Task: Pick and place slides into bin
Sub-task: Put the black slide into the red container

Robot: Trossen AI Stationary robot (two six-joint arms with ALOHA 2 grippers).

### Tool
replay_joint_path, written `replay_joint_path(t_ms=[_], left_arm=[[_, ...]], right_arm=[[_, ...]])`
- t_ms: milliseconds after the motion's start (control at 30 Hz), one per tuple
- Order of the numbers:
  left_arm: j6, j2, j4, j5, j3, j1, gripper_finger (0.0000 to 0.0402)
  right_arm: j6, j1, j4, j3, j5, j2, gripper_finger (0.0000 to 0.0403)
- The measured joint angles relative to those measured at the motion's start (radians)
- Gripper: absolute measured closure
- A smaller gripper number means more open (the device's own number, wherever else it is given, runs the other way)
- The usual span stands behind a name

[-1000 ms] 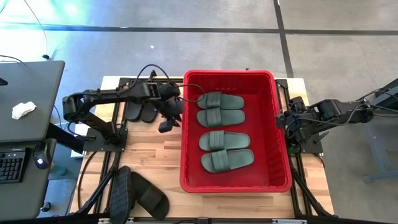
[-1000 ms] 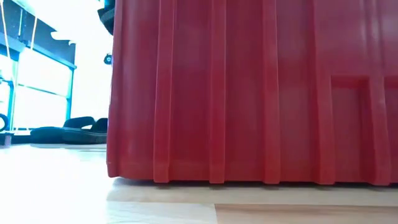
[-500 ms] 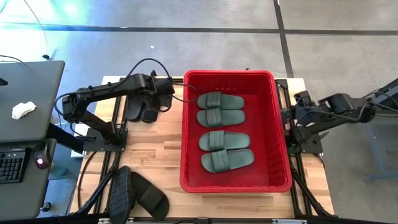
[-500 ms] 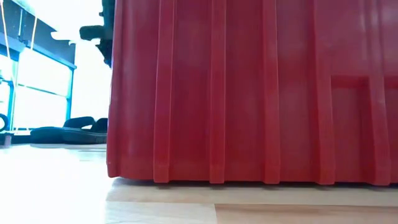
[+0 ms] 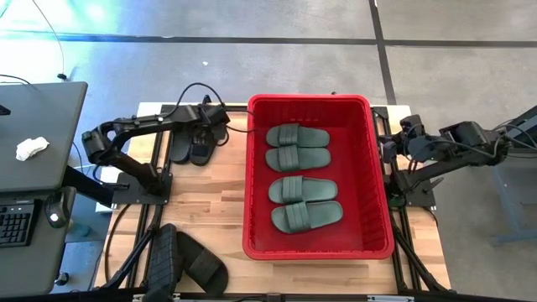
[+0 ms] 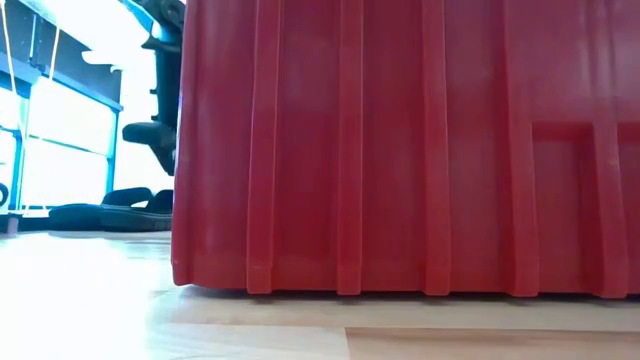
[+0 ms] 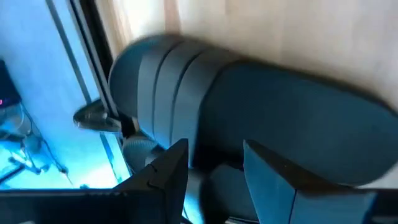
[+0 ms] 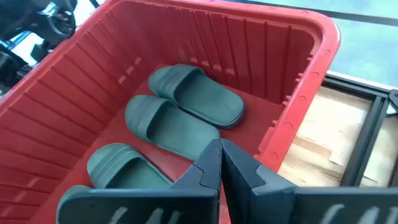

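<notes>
The left arm is reaching across the far left part of the bench point(image 5: 201, 197), its left claw point(image 5: 216, 117) hanging just over a pair of black slides point(image 5: 190, 148) lying side by side beside the far left corner of the bin point(image 5: 248, 201). In the left wrist view the two fingers point(image 7: 168, 171) are standing apart, opened over the ribbed strap of one black slide point(image 7: 249, 118) and not touching it. A second black pair point(image 5: 180, 262) is lying at the near left edge of the bench, well apart from that claw.

The right arm is waiting at the right side of the bin, its right claw point(image 5: 388, 151) sitting just outside the rim with the fingertips point(image 8: 211, 163) pressed together, holding nothing.

The red bin is standing in the middle of the bench. Four dark green slides point(image 5: 298, 147) are lying inside it in two pairs, one pair toward the far end and the other point(image 5: 304, 204) toward the near end.
</notes>
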Motion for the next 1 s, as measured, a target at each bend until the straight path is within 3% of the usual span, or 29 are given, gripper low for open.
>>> replay_joint_path(t_ms=[433, 767, 1000], left_arm=[[0.162, 0.001, 0.233, 0.021, -0.084, 0.054, 0.0263], [0.166, 0.001, 0.281, 0.023, -0.159, 0.054, 0.0263], [0.159, 0.001, 0.349, -0.043, -0.177, 0.052, 0.0263]], right_arm=[[-0.085, 0.0, 0.046, 0.0, 0.008, 0.001, 0.0402], [-0.093, 0.0, 0.046, 0.0, 0.015, 0.002, 0.0402], [-0.112, 0.0, 0.052, 0.0, 0.027, 0.002, 0.0402]])
